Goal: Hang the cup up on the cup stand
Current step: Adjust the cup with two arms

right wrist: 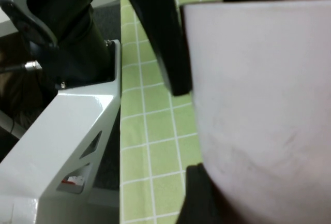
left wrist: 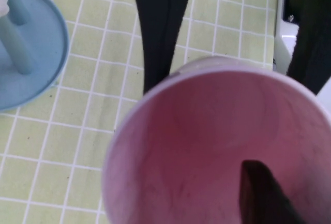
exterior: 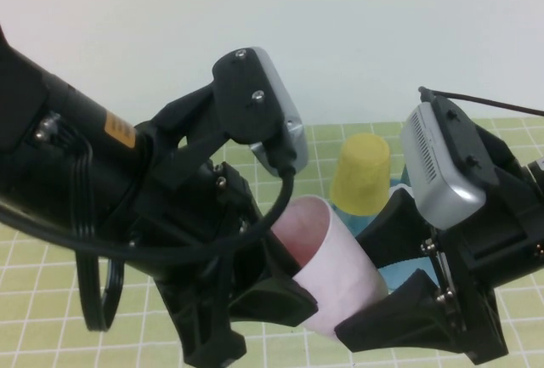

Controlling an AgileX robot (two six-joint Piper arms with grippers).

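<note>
The pale pink cup [exterior: 336,266] is held tilted in the air between both grippers, its mouth toward my left arm. It fills the left wrist view [left wrist: 207,131] and the right wrist view [right wrist: 258,105]. My left gripper [exterior: 291,279] is shut on the cup's rim wall, one fingertip [left wrist: 256,182] inside the cup and the other outside. My right gripper [exterior: 378,287] is shut on the cup near its base, one finger [right wrist: 199,198] pressed on the cup's side. The blue cup stand [exterior: 395,279] is mostly hidden behind the cup; its dish and pegs show in the left wrist view [left wrist: 31,69].
A yellow cup [exterior: 361,177] sits upside down on a peg of the stand, just behind the pink cup. A green checked mat [exterior: 51,300] covers the table. A white robot base [right wrist: 77,131] stands at the mat's edge.
</note>
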